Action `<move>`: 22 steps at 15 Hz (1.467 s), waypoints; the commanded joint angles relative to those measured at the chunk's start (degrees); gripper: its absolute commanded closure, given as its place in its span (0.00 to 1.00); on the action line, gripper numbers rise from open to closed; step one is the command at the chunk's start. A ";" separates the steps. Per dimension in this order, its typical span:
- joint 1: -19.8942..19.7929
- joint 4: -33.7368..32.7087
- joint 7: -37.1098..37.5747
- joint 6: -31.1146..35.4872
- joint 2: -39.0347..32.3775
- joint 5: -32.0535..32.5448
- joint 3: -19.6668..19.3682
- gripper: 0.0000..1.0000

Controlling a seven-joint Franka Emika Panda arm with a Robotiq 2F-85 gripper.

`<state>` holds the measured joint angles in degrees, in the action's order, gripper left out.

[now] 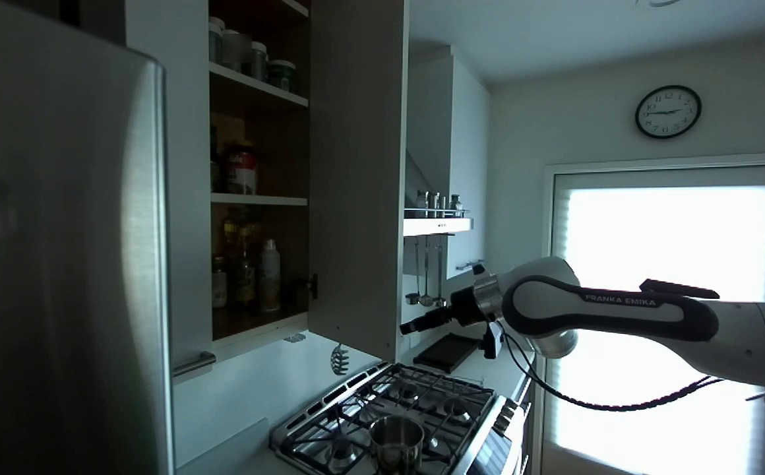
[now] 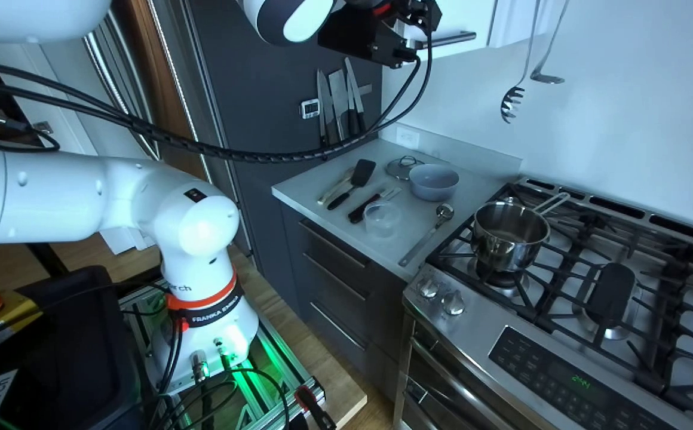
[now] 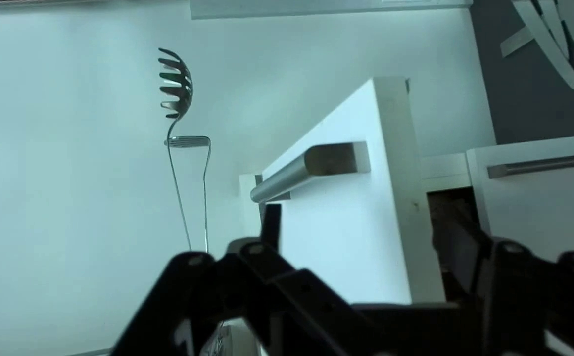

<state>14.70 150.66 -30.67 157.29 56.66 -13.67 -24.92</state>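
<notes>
In the wrist view my gripper [image 3: 368,222] is open, its dark fingers [image 3: 270,227] wide apart. Between them in the picture appears a white cabinet door [image 3: 336,242], swung out from its cabinet. Its bar handle [image 3: 287,173] sits just above the left fingertip. Whether either finger touches the door cannot be made out. An exterior view has the gripper [image 1: 409,327] close to the lower free edge of the open door [image 1: 356,178], pointing toward it. Behind the door the cabinet shelves [image 1: 260,200] hold jars and bottles, including a pale spray can [image 1: 270,277].
Below the door is a gas stove [image 2: 591,286] with a steel pot [image 2: 511,236]. A counter [image 2: 299,191] bears a bowl [image 2: 434,182], a plastic cup [image 2: 382,218] and utensils. A pasta fork [image 3: 180,84] hangs by the wall. A fridge [image 1: 59,264] stands beside the cabinet.
</notes>
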 commanded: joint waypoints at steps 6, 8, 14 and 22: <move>2.77 -0.51 0.59 2.75 0.10 1.96 -3.39 0.89; 2.92 -0.69 0.55 2.36 0.10 1.99 -3.72 1.00; 7.58 -1.13 -0.33 -0.22 0.83 0.78 -6.02 0.99; 11.48 -1.38 -1.37 -8.31 0.52 -2.78 -2.07 0.99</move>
<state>19.82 150.00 -30.77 149.74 57.56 -14.27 -26.01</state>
